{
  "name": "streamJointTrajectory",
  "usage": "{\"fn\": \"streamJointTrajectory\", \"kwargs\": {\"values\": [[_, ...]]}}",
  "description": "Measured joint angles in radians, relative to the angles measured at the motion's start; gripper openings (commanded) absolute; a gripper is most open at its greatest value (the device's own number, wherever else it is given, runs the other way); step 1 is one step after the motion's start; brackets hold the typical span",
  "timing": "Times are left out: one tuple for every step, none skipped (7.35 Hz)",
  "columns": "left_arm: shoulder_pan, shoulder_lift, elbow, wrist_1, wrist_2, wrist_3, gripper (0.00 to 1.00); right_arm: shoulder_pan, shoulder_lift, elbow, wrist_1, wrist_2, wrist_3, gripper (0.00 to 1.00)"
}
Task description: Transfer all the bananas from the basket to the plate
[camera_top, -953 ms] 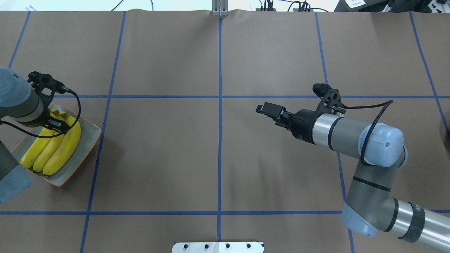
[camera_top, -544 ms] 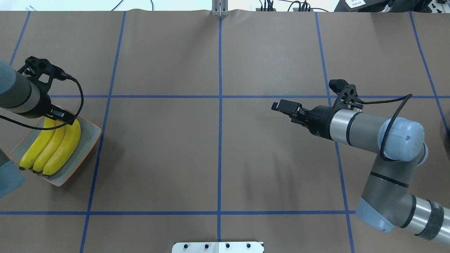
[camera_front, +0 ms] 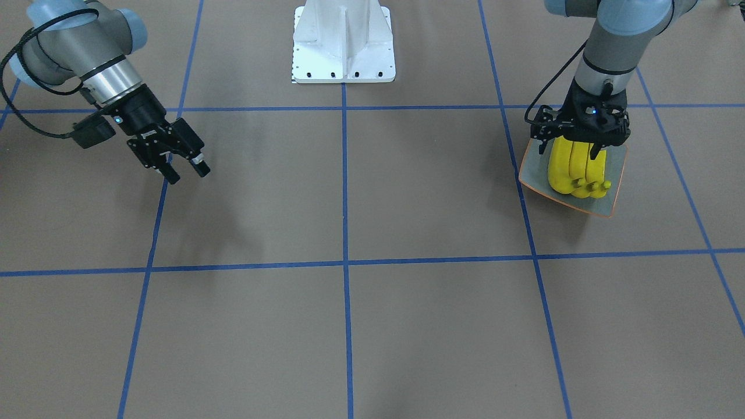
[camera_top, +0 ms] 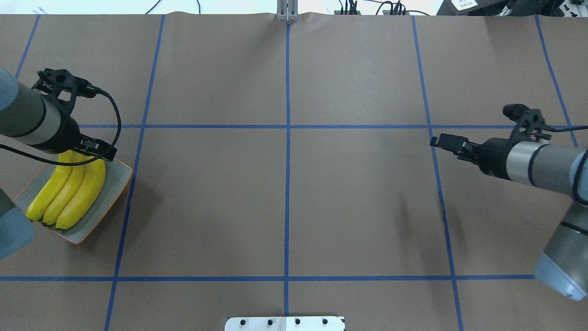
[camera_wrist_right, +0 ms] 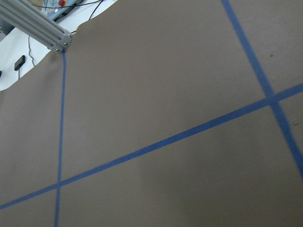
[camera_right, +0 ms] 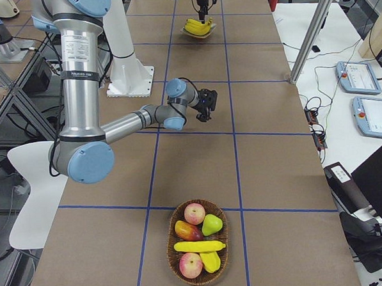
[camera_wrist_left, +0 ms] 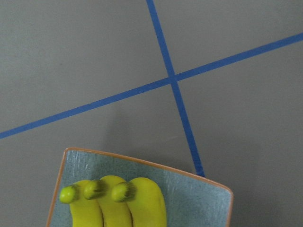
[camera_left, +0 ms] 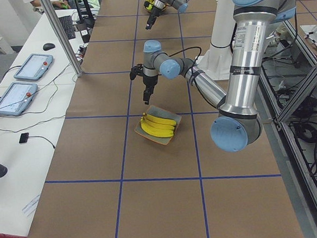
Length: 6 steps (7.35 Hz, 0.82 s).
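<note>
Three yellow bananas (camera_top: 69,193) (camera_front: 576,169) (camera_wrist_left: 142,208) lie side by side on the grey-blue plate (camera_top: 112,186) (camera_front: 617,169) at the table's left end. My left gripper (camera_front: 569,150) (camera_top: 87,151) hangs just above their stem ends, open and holding nothing. My right gripper (camera_front: 185,170) (camera_top: 441,140) is open and empty, above bare table on the right half. The wicker basket (camera_right: 171,250) sits at the table's right end and shows only in the exterior right view. One banana (camera_right: 199,246) lies across its middle.
The basket also holds two apples (camera_right: 195,213), a green pear (camera_right: 212,223), a mango-like fruit and another yellow fruit. The white robot base (camera_front: 343,43) stands at the near middle edge. A metal post (camera_top: 287,11) stands at the far edge. Blue tape lines grid the brown table.
My right arm has drawn back to the right, away from the table's middle. My left gripper has lifted off the bananas on the plate and shifted slightly; the three bananas stay put.
</note>
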Motion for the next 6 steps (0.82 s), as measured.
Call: {"fn": "streamJointTrajectory", "kwargs": {"values": [[0.002, 0.0, 0.002, 0.0, -0.001, -0.002, 1.0, 0.075, -0.052, -0.012, 0.0, 0.05, -0.097, 1.0], [0.003, -0.001, 0.003, -0.001, -0.002, -0.003, 1.0, 0.172, -0.081, -0.046, 0.0, 0.128, -0.198, 1.0], [0.004, -0.001, 0.005, -0.002, -0.002, -0.004, 1.0, 0.274, -0.092, -0.095, 0.0, 0.214, -0.295, 1.0], [0.005, -0.001, 0.009, -0.004, -0.002, -0.004, 1.0, 0.374, -0.097, -0.153, 0.0, 0.299, -0.403, 1.0], [0.005, -0.005, 0.016, -0.007, -0.003, -0.004, 1.0, 0.471, -0.103, -0.211, -0.001, 0.385, -0.51, 1.0], [0.005, -0.009, 0.022, -0.009, -0.003, -0.004, 1.0, 0.559, -0.119, -0.261, 0.0, 0.46, -0.613, 1.0]]}}
